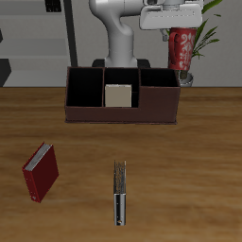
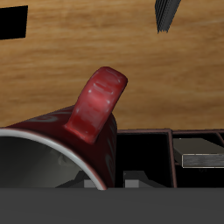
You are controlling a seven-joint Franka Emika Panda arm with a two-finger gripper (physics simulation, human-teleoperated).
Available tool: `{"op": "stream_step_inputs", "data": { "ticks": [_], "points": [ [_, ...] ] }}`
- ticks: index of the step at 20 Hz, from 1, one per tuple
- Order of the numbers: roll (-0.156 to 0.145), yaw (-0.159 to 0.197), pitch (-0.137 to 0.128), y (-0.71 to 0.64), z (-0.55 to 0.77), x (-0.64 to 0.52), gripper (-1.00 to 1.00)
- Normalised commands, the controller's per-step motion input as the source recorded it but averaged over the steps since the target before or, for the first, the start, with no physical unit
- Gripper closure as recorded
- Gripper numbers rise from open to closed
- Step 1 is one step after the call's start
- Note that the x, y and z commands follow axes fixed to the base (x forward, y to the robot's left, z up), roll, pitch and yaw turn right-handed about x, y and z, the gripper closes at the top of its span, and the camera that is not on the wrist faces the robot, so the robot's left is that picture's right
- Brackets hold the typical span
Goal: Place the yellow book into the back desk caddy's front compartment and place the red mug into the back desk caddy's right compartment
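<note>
Above and to the right of the back desk caddy [image 1: 120, 95], the red mug [image 1: 181, 45] is held aloft by the gripper's [image 1: 181, 28] jaws, not yet over the right compartment [image 1: 158, 96]. The yellow book [image 1: 117, 95] is seen standing in the front compartment [image 1: 118, 98].

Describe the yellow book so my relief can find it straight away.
Start at the back desk caddy, the long dark maroon box near the table's far edge. In its small nearer middle section, the front compartment, stands the yellow book. Its pale tan cover sets it apart from the red book and the dark book lying nearer the table's front edge.
</note>
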Motion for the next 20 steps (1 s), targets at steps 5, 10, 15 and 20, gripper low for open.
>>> {"op": "stream_step_inputs", "data": {
  "ticks": [5,10,15,20],
  "points": [
    [-0.029,0.003,-0.009,-0.3,0.06,-0.22,1.0],
    [-0.038,-0.008,0.029,-0.22,-0.07,-0.06,1.0],
    [-0.02,0.002,0.038,-0.17,-0.08,-0.17,1.0],
    [0.014,-0.046,-0.016,-0.11,-0.03,-0.28,1.0]
  ]
}}
